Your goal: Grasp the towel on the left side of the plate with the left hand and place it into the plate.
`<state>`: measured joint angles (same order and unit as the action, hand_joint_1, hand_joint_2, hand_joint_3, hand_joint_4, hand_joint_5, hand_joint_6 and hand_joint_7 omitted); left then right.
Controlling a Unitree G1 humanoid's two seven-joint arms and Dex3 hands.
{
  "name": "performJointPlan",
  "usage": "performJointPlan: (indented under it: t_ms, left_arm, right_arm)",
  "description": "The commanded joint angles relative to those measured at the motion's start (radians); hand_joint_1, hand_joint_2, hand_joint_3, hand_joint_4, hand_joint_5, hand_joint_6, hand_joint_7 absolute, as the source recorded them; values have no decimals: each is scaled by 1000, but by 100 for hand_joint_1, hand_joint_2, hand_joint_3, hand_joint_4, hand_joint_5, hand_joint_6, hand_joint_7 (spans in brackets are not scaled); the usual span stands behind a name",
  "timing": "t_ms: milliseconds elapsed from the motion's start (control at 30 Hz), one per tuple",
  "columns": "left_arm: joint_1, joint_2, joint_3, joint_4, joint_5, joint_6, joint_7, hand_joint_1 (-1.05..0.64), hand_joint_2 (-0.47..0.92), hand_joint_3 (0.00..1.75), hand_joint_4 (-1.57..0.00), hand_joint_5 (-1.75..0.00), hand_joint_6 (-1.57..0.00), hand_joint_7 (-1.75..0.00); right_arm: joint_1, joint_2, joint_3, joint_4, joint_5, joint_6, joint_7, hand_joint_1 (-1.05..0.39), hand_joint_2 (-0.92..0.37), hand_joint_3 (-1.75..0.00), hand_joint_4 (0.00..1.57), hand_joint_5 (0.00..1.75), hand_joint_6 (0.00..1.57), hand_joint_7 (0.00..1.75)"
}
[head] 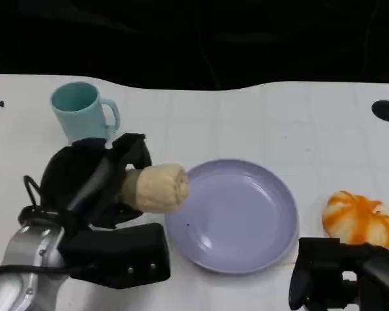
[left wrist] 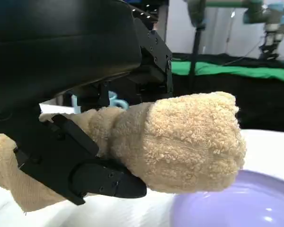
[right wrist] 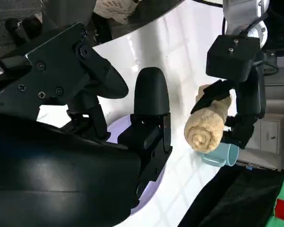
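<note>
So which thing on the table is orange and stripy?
The little pumpkin, right of the purple plate. The mug is blue and the held towel is beige.

A white table (head: 259, 116) before black cloth (head: 201, 39); green surface (left wrist: 236, 71), perhaps another table, beyond.

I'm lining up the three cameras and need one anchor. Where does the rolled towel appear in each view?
Head view: the rolled towel is left of centre, held by the left hand, its end at the purple plate's left rim.
Left wrist view: the towel is central and close up.
Right wrist view: the towel is right of centre.
Shared landmark: the teal mug.
</note>
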<state>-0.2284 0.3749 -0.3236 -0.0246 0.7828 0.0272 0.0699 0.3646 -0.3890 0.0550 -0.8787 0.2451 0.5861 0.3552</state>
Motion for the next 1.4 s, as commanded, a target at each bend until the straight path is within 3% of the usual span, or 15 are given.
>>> performJointPlan:
  t_ms: [33,233,333,500,567,733,767,800,833,900,967,1133,1400]
  left_arm:
    - [-52,-47,-33,-49,9,6,-46,-25,50,104,-91,-175,-63,-175]
    - [-105,-112,-91,-37,36,40,-119,-24,45,108,-91,-175,-64,-175]
    - [-127,-144,-125,-20,57,61,-149,-25,51,103,-91,-175,-71,-155]
    - [-154,-193,-175,56,86,88,-159,-24,48,102,-91,-175,-73,-155]
    - [-161,-208,-184,77,86,103,-163,-25,50,97,-90,-175,-77,-141]
    - [-164,-221,-183,90,59,112,-181,-25,51,95,-90,-175,-79,-135]
    - [-163,-226,-182,91,38,114,-203,-28,64,71,-68,-135,-67,-93]
    - [-163,-228,-180,90,23,115,-218,-30,76,49,-57,-110,-62,-64]
    - [-164,-224,-184,87,17,114,-233,-31,84,34,-51,-96,-60,-47]
    - [-169,-211,-192,74,21,120,-268,-47,90,21,-18,-69,-35,-19]
    - [-173,-201,-200,57,44,138,-302,-61,92,17,-4,-54,-20,-7]
    - [-179,-164,-215,1,99,163,-370,-82,92,18,0,-22,-5,-1]
    - [-153,-122,-162,-116,50,161,-428,-88,92,18,0,-17,-5,-1]
  right_arm:
    - [1,-9,-7,-6,8,5,-2,-11,-48,-124,74,172,67,146]
    - [1,-13,-7,-14,2,6,-4,-10,-48,-125,73,172,66,146]
    - [0,-14,-5,-22,1,15,-8,-10,-48,-126,73,171,66,146]
    - [4,-12,-5,-22,4,7,-5,-10,-47,-126,74,172,66,147]
    - [5,-11,-4,-24,5,6,-5,-10,-47,-127,74,173,66,147]
    - [5,-12,-4,-24,5,6,-4,-10,-46,-128,74,173,66,147]
    - [5,-14,-3,-22,4,5,-3,-11,-46,-128,74,173,66,147]
    - [4,-15,-3,-22,3,3,-3,-11,-46,-128,74,172,66,147]
    - [4,-14,-4,-20,4,4,-2,-12,-46,-127,74,172,66,147]
    - [4,-12,-5,-18,5,2,-2,-11,-46,-128,75,172,67,147]
    - [4,-13,-5,-17,2,-1,-2,-11,-46,-128,75,172,67,147]
    - [2,-15,-6,-14,2,-1,0,-12,-46,-127,75,171,67,147]
    - [-1,-13,-3,-23,5,17,-5,-9,-47,-127,75,172,67,146]
